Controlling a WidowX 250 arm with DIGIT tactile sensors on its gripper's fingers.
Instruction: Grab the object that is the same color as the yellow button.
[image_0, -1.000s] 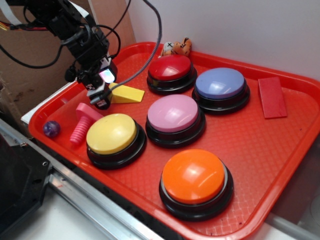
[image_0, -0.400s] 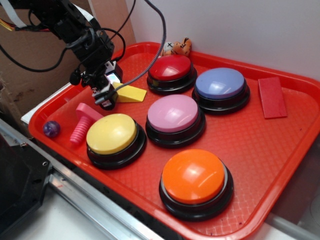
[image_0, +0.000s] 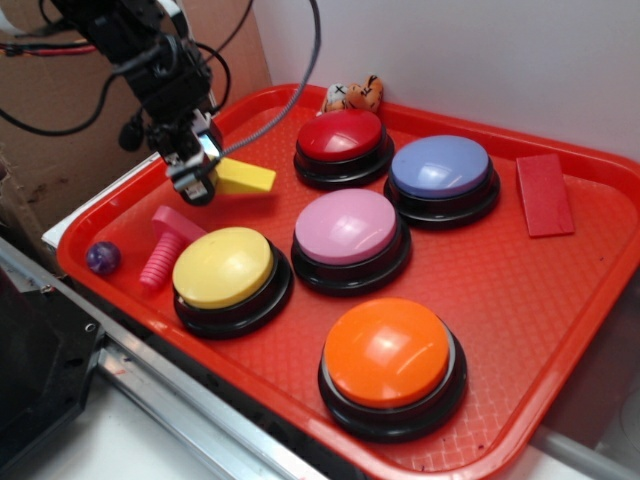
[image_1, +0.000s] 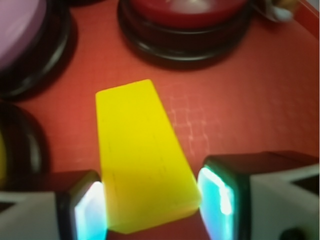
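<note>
Red tray (image_0: 560, 300): yellow button (image_0: 223, 266), pink button (image_0: 346, 226), orange button (image_0: 386, 352), red button (image_0: 341, 135), blue button (image_0: 440, 165); red flat block (image_0: 544, 194); pink screw (image_0: 165, 247); purple ball (image_0: 102, 257). Gripper (image_0: 192, 172) grasps yellow wedge (image_0: 245, 177) at left rear.

Five dome buttons: yellow button (image_0: 223, 266), red (image_0: 341, 134), blue (image_0: 440, 165), pink (image_0: 346, 225), orange (image_0: 386, 352). One yellow wedge (image_0: 245, 177), one pink bolt (image_0: 164, 247), one red tray (image_0: 560, 300).

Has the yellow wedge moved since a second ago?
Yes. The yellow wedge, clamped in the tool, has lifted and tipped: its thin end, earlier lying on the tray near the red button, now sits higher and farther from that button.
</note>
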